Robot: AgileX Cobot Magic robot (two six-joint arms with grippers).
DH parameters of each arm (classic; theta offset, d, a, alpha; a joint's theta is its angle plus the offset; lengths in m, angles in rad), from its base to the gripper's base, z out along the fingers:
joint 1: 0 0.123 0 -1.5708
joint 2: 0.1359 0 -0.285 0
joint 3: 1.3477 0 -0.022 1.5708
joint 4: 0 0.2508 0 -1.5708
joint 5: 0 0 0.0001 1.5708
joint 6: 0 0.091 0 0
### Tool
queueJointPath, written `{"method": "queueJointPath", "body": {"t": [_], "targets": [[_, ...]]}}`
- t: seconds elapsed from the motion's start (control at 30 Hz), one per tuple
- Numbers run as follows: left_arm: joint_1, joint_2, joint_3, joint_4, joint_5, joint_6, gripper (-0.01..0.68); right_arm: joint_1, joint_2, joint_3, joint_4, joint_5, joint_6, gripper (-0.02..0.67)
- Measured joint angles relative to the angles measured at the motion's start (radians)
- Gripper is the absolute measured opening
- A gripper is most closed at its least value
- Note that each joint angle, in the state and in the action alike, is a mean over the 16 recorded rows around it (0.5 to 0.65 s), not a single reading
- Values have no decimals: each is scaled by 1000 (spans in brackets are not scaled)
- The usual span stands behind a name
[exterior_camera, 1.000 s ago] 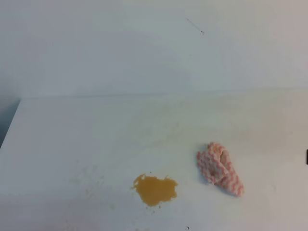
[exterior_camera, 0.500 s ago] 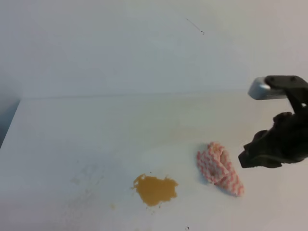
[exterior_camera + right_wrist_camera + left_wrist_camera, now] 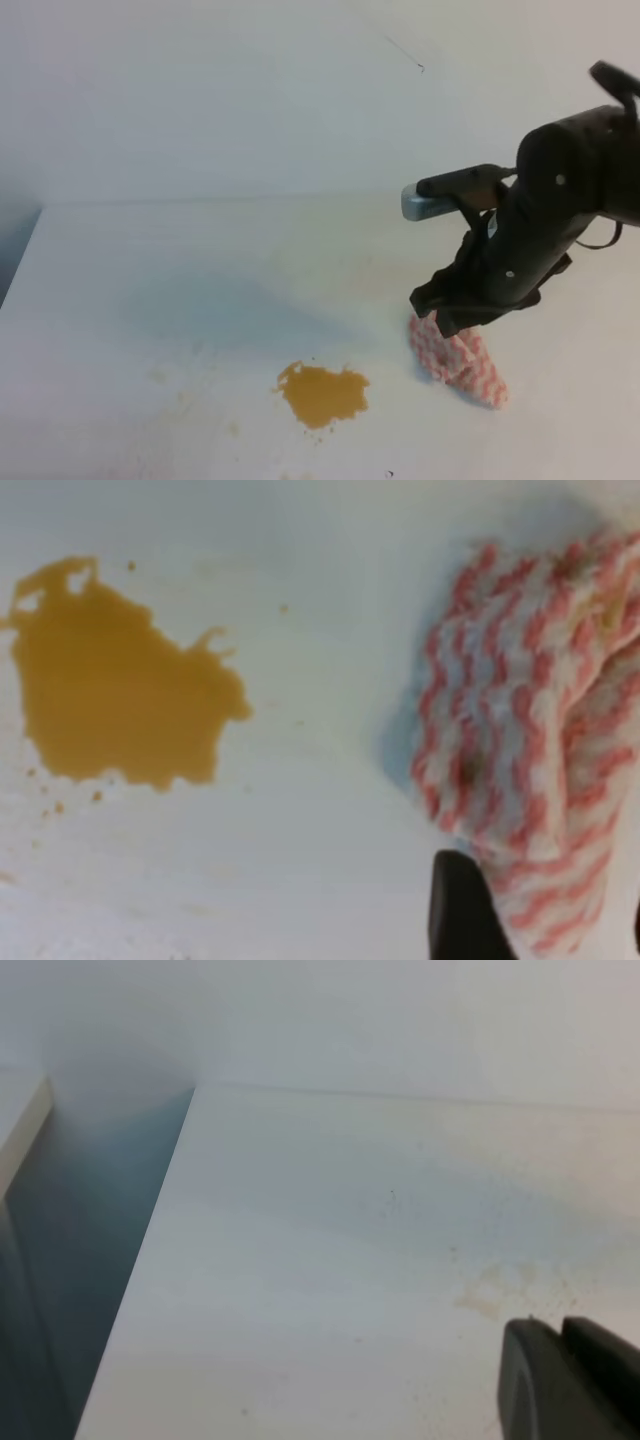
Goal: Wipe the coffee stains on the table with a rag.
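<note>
The coffee stains (image 3: 322, 393) form an orange-brown blotch near the front of the white table (image 3: 200, 270), with faint tan specks (image 3: 190, 385) to its left. A crumpled pink-and-white zigzag rag (image 3: 465, 368) lies to the blotch's right. My right gripper (image 3: 447, 318) hangs just above the rag's far end, hiding its top. In the right wrist view the rag (image 3: 530, 730) fills the right side and the blotch (image 3: 110, 680) the left. The right gripper (image 3: 545, 925) is open, one dark finger (image 3: 462, 910) just left of the cloth. The left gripper (image 3: 565, 1380) shows its fingers pressed together above bare table.
The table's left edge (image 3: 150, 1260) drops to a dark gap beside a wall. A white wall (image 3: 250, 100) rises behind the table's back edge. Faint tan smears (image 3: 490, 1295) mark the surface in the left wrist view.
My right arm has come in from the right edge and moved left and down over the rag, with its jaws opening. The rag and the blotch have stayed put.
</note>
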Motion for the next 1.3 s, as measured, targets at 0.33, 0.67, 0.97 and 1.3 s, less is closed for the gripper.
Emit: {"method": "queueJointPath", "body": {"t": [0.33, 0.67, 0.97, 1.3], "targets": [[0, 0, 0, 0, 0, 0, 0, 5, 182, -25, -7, -44, 12, 274], [0, 0, 0, 0, 0, 0, 0, 5, 241, -73, 88, -18, -47, 72], [0, 0, 0, 0, 0, 0, -1, 12, 245, -194, 453, 46, -284, 17], [0, 0, 0, 0, 1, 0, -1, 46, 271, -263, 840, 79, -513, 16]]}}
